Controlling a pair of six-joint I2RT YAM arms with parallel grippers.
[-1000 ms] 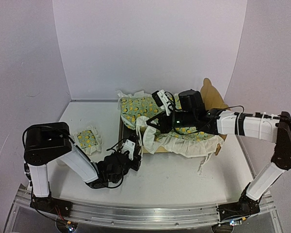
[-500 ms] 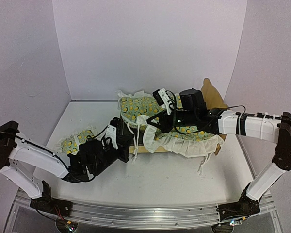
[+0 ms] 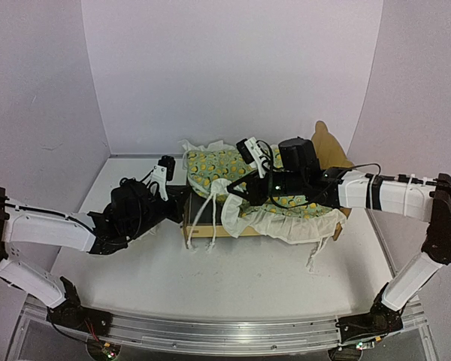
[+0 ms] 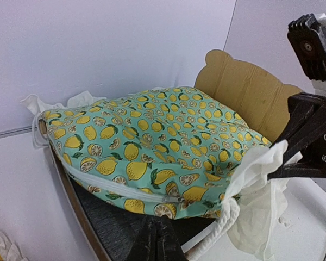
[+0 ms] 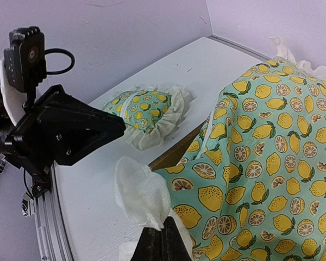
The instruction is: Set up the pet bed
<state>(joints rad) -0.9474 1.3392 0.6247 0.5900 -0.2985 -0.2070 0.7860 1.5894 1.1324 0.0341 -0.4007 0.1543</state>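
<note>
1 quilt ruffle (image 5: pixel 143 191) is pinched by right hand (image 5: pixel 162 232) over pet bed (image 4: pixel 251 93).

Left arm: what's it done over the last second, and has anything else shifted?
The left arm unfolded, swinging out left and farther from its base; its shut left gripper went from the pet bed's near corner to its foot end, taking hold of nothing. In the top view it now hides the pillow. The right gripper stays shut on the quilt's ruffle; bed and quilt unmoved.

Light plywood pet bed (image 3: pixel 244 223) stands on the table (image 3: pixel 248 282), bear-eared headboard (image 3: pixel 328 148) at its right end
</note>
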